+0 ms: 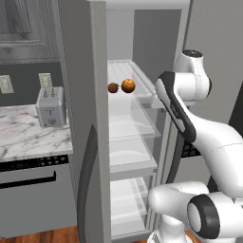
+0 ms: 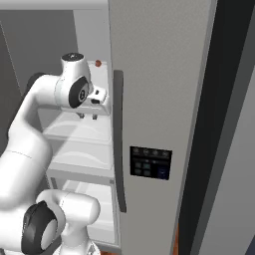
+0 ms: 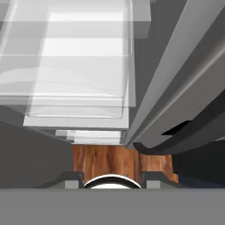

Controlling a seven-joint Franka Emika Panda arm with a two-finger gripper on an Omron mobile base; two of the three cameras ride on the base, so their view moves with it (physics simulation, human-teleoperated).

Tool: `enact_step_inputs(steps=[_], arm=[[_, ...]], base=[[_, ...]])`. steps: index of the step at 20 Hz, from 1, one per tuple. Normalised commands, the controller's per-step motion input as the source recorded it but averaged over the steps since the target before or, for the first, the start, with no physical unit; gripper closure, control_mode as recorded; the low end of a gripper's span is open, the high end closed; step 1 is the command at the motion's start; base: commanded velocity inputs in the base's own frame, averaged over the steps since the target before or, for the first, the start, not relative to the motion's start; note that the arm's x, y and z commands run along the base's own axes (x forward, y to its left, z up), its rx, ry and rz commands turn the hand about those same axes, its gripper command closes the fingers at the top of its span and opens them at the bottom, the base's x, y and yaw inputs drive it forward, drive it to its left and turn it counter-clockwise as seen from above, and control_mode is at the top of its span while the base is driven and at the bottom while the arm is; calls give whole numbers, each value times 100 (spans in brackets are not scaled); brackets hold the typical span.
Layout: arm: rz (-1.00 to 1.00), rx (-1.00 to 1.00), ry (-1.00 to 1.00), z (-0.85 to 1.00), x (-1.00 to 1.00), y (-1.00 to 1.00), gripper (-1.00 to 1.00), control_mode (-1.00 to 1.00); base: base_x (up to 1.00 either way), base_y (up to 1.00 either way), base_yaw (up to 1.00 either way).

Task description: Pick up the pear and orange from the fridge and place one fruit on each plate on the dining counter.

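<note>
1. Fridge (image 1: 90, 118): tall grey double-door unit, left door swung open, white shelves exposed. The right door (image 2: 159, 99) is closed and carries a long dark curved handle (image 2: 118, 139) and a black dispenser panel (image 2: 150, 162).
2. Orange (image 1: 128, 85): small bright orange round fruit, resting on an upper white shelf (image 1: 133, 97) inside the fridge, toward the front.
3. Pear (image 1: 113, 88): small dark reddish-brown roundish fruit, on the same shelf, just beside the orange on its left, slightly smaller. In the right base view a small reddish fruit (image 2: 98, 63) shows on the shelf, beyond the arm.
4. Arm (image 1: 190, 123): white with dark joints, reaching into the open fridge compartment above the middle shelves.
5. Pincer (image 2: 88, 116): two small dark fingers pointing down, spread apart, pinching nothing; it hangs over a clear lower shelf, apart from both fruits.
6. Hand view: stacked translucent white shelves (image 3: 70, 66), the grey door edge on the right, and brown wooden floor (image 3: 110, 160) far below.
7. Counter (image 1: 28, 130): white grey-veined marble worktop left of the fridge, carrying a silver toaster (image 1: 51, 107).
</note>
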Motion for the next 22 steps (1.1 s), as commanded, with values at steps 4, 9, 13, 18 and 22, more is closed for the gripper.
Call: enact_step_inputs(steps=[4,9,13,18,22], arm=[[4,0,-6,0,-15,0,-100,-100],[20,-5,-32,0,-38,18,-100,-100],[17,-2,-30,0,-30,39,-100,-100],[5,0,-10,23,-5,38,-100,-100],[0,0,3,53,14,32,-100,-100]], base=[[0,0,0],[0,0,0],[0,0,0],[0,0,0],[0,0,0]])
